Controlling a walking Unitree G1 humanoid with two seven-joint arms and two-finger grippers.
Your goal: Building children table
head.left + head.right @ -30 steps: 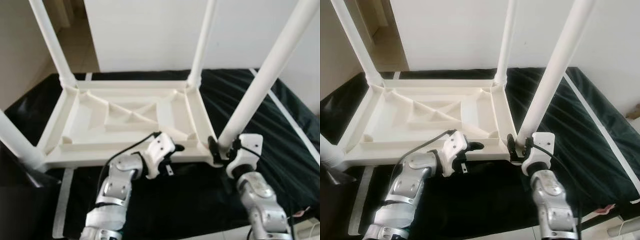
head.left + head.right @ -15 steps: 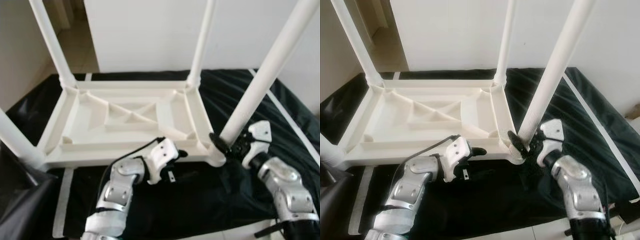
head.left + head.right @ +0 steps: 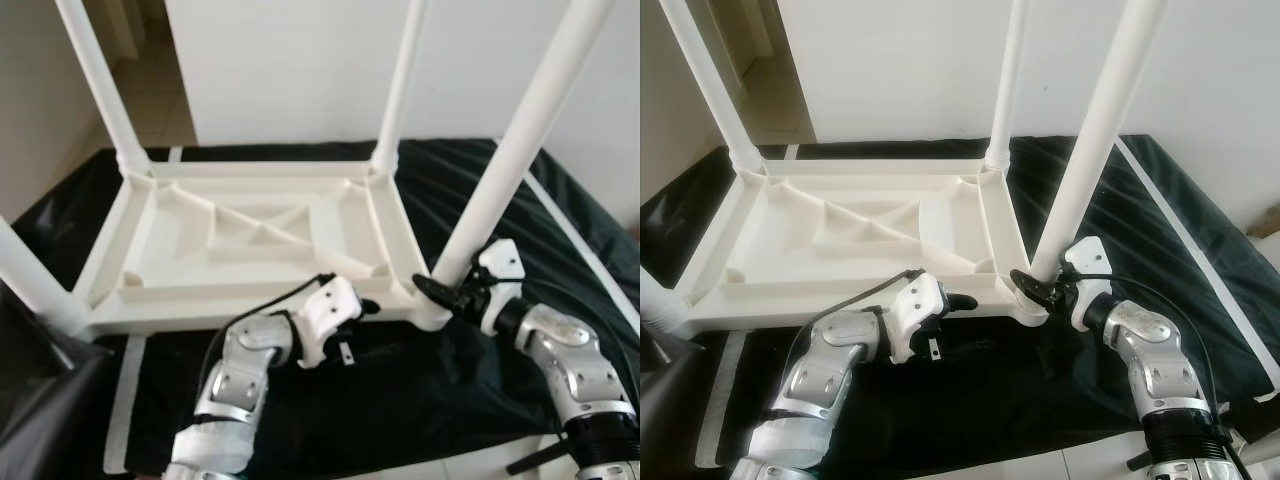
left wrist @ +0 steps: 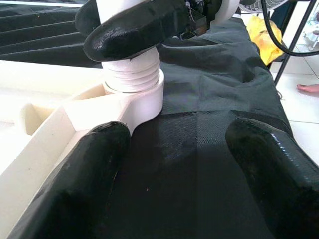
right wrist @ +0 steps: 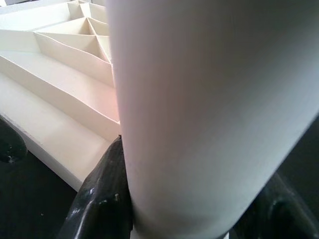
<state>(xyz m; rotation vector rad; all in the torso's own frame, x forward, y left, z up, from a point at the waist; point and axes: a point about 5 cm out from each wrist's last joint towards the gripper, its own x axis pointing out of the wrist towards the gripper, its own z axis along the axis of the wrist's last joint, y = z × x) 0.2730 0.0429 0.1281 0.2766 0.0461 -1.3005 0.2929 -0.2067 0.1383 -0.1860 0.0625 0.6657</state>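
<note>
The white plastic children's table (image 3: 200, 312) lies upside down on a black cloth, with its legs pointing up. My right gripper (image 3: 445, 290) is shut on the base of the near right leg (image 3: 510, 160), just above its threaded corner socket (image 4: 133, 82). In the right wrist view the leg (image 5: 209, 109) stands between the black fingers (image 5: 102, 194). My left gripper (image 3: 365, 305) is open at the table's near rim, low over the cloth. One of its fingers (image 4: 70, 189) lies against the rim and the other is apart over the cloth.
The black cloth (image 3: 400, 390) with white strips covers the low surface, ending close in front of me. A white wall stands behind and a doorway opens at the far left. A dark object (image 3: 40, 400) sits at the near left. The other legs (image 3: 100, 80) rise at the corners.
My right arm has swung from in front of the near right leg round to its right side, still clasping its base. The leg's top now leans slightly further left. My left gripper has edged right.
</note>
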